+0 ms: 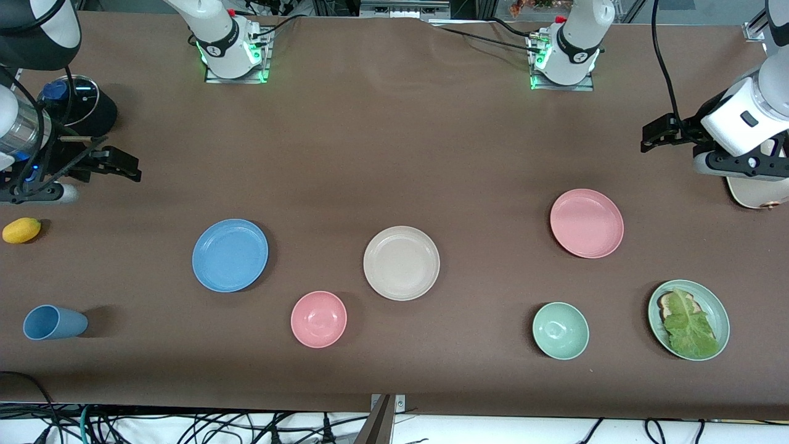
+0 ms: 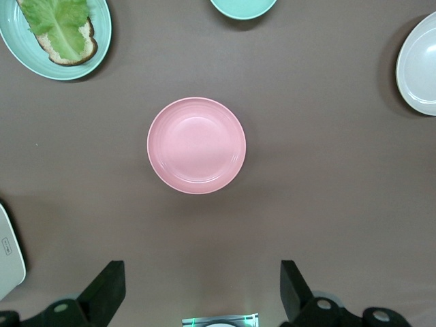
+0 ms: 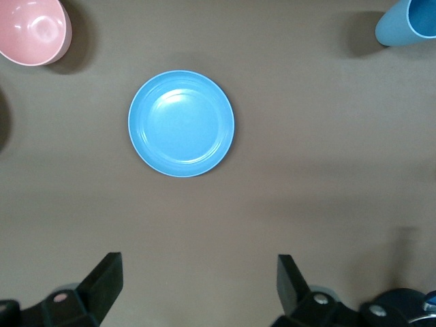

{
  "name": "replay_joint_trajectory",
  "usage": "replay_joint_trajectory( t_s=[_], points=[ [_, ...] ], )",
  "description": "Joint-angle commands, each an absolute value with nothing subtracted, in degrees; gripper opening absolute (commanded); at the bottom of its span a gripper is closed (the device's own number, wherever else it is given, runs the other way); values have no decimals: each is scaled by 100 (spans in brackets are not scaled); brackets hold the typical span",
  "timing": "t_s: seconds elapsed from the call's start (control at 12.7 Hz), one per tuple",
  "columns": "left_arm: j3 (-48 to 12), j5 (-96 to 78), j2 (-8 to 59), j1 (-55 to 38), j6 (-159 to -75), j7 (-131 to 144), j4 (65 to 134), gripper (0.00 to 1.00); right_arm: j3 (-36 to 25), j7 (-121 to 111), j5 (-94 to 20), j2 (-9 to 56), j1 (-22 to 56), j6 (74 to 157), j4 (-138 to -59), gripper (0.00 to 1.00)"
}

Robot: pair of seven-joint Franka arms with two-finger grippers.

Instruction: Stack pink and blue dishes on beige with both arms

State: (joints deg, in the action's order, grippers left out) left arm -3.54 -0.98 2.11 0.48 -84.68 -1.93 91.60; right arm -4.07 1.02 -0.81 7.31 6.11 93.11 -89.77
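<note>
Cream toaster (image 1: pixel 757 196) partly hidden under the left gripper (image 1: pixel 654 135), jaws wide, empty. Beige plate (image 1: pixel 401 263) is the landmark: pink plate (image 1: pixel 586 222) toward the left arm's end, blue plate (image 1: pixel 230 254) toward the right arm's. Right gripper (image 1: pixel 120 165) spread, empty, above bare cloth. Pink bowl (image 1: pixel 318 319) nearer the camera than the beige plate.

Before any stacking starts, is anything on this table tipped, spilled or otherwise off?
Only the blue cup at the right arm's end lies on its side, nothing spilled. The pink plate, blue plate and beige plate sit flat and apart, and both the left gripper and right gripper hang open, holding nothing.
</note>
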Motion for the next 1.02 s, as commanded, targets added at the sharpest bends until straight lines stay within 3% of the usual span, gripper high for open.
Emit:
replay_joint_trajectory(
  t_s=[0.0, 0.71, 0.94],
  points=[
    [-378, 26, 299, 79, -8385, -325, 8982, 100, -404, 123, -149, 782, 580, 9255, -8868, 100],
    [-378, 18, 422, 70, -8385, -308, 8982, 100, -404, 114, -149, 782, 580, 9264, -8868, 100],
    [-360, -70, 825, 175, -8437, -255, 8974, 100, -404, 114, -149, 782, 580, 9255, -8868, 100]
  ],
)
